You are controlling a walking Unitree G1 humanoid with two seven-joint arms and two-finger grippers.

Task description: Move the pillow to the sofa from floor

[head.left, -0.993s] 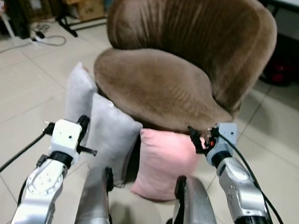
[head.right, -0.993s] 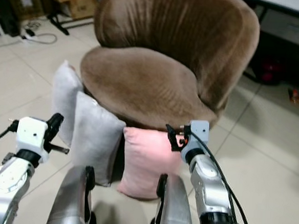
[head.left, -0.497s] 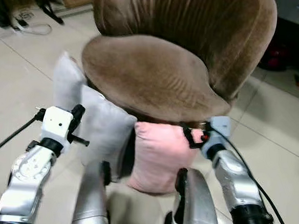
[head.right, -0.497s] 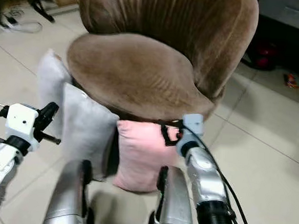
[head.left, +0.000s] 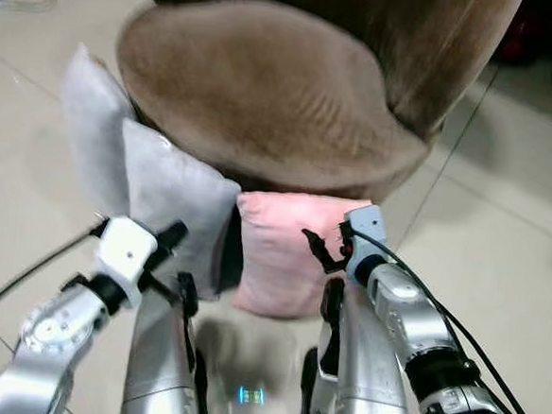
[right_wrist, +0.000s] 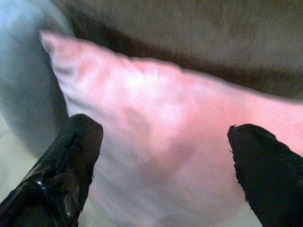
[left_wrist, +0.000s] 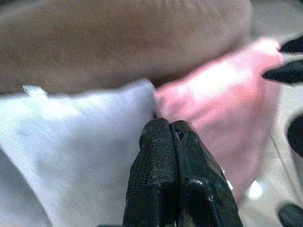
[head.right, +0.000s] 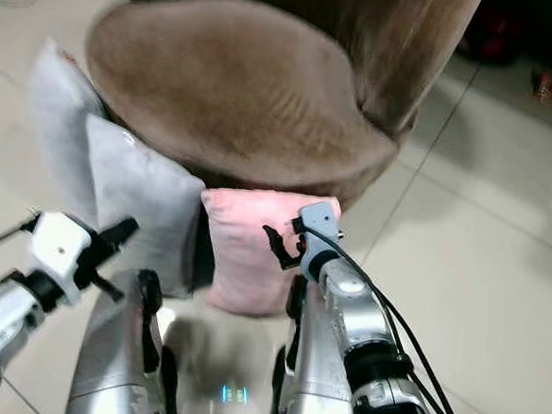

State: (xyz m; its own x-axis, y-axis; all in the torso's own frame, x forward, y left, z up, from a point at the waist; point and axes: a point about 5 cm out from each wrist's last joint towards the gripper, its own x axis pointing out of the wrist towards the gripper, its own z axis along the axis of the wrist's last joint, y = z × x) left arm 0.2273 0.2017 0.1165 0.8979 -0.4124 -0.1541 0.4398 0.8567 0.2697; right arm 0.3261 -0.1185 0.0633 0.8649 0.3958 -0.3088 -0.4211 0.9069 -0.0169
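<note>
Facing pink pillow [head.left: 278, 250] leaning against brown sofa [head.left: 265, 93]

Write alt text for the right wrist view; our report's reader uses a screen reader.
The right gripper's two black fingers spread wide in front of a pink pillow leaning against a brown sofa, with a grey pillow beside it.
</note>
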